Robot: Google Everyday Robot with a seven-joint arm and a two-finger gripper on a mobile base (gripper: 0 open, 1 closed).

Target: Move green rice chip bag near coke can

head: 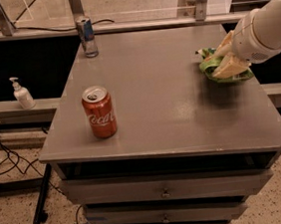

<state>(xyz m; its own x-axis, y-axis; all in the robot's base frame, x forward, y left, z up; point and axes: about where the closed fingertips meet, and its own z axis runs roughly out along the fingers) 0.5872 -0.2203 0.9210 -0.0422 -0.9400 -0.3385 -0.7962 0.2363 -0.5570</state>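
Grey tabletop (152,82), right side: claw (217,66) grips green rice chip bag (206,67); coke can (99,113) front-left.

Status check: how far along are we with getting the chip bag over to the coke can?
Done: the gripper is shut on the green rice chip bag at the right edge of the table. In hand: the bag looks lifted, with a shadow beneath it. Left: the whole carry across to the coke can at front left, then the release.

arm (267,24): white, enters from the right, slopes down to the left | tool (224,64): far right, well above the surface (152,82) | fingers (232,67): beige, clamped on the green rice chip bag (207,67)
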